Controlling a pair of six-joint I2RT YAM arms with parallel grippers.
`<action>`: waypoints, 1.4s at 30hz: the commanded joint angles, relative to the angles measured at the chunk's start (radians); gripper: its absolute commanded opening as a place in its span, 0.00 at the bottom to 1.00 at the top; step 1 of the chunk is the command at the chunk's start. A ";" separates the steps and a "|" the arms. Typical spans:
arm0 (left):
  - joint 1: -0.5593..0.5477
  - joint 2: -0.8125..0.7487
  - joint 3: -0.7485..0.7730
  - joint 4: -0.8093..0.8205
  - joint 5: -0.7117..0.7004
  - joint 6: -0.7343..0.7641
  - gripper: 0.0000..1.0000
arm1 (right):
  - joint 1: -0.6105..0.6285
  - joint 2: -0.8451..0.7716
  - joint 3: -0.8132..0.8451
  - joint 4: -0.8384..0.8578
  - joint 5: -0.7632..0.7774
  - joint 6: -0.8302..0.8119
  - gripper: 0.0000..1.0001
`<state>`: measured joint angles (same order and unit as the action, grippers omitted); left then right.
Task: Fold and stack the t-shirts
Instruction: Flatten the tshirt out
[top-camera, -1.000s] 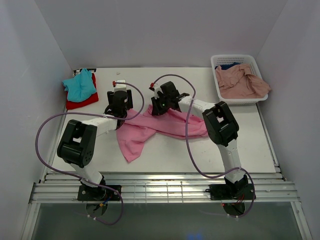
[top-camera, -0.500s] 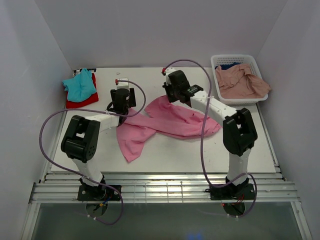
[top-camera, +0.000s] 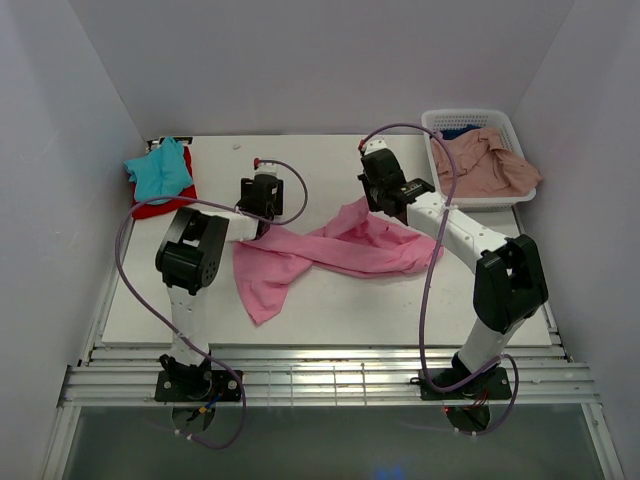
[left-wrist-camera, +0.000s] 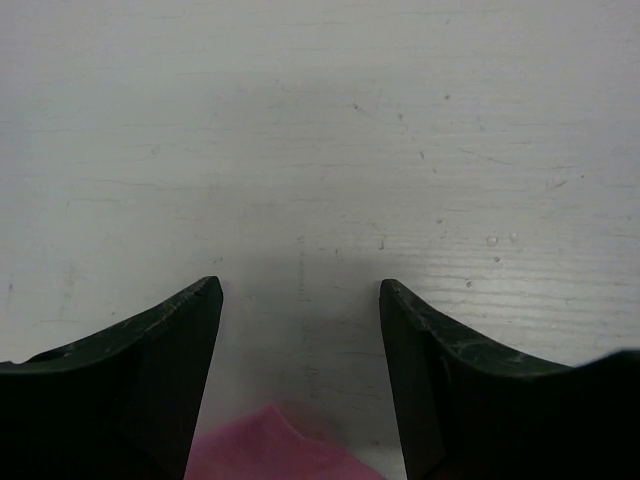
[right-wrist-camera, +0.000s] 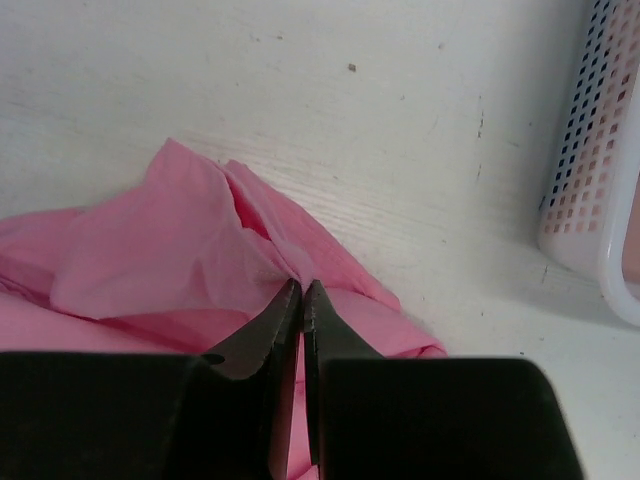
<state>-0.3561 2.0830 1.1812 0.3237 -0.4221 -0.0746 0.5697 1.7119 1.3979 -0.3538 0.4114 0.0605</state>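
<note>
A bright pink t-shirt (top-camera: 330, 248) lies crumpled across the middle of the table. My right gripper (top-camera: 378, 203) is shut on a raised fold at its far right edge; the right wrist view shows the jaws (right-wrist-camera: 302, 287) pinching pink cloth (right-wrist-camera: 170, 250). My left gripper (top-camera: 260, 205) hovers open over the shirt's far left corner. In the left wrist view its fingers (left-wrist-camera: 300, 290) stand wide apart over bare table, with just a pink tip (left-wrist-camera: 270, 450) low between them. A teal t-shirt (top-camera: 160, 168) rests on a red one (top-camera: 165, 207) at the back left.
At the back right stands a white lattice basket (top-camera: 515, 200), also seen at the right edge of the right wrist view (right-wrist-camera: 600, 200). A dusty salmon-pink shirt (top-camera: 485, 165) drapes over a dark blue one (top-camera: 460, 131) inside. Walls close in on three sides.
My right gripper closed on the pink shirt and drew its edge right and back, toward the basket. The left gripper slid right and slightly back, staying open.
</note>
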 joint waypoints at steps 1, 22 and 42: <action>-0.018 -0.067 0.005 -0.081 -0.111 0.045 0.74 | -0.007 -0.014 -0.007 0.003 0.050 0.021 0.08; -0.029 -0.094 0.017 -0.379 -0.127 -0.100 0.46 | -0.024 -0.024 -0.027 0.000 0.041 0.039 0.08; -0.008 -0.116 0.359 -0.387 -0.262 -0.002 0.00 | -0.281 0.208 0.477 -0.198 -0.016 0.053 0.08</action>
<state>-0.3801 1.9980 1.3983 -0.0914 -0.6312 -0.1364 0.3649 1.8896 1.7084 -0.5014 0.4164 0.1131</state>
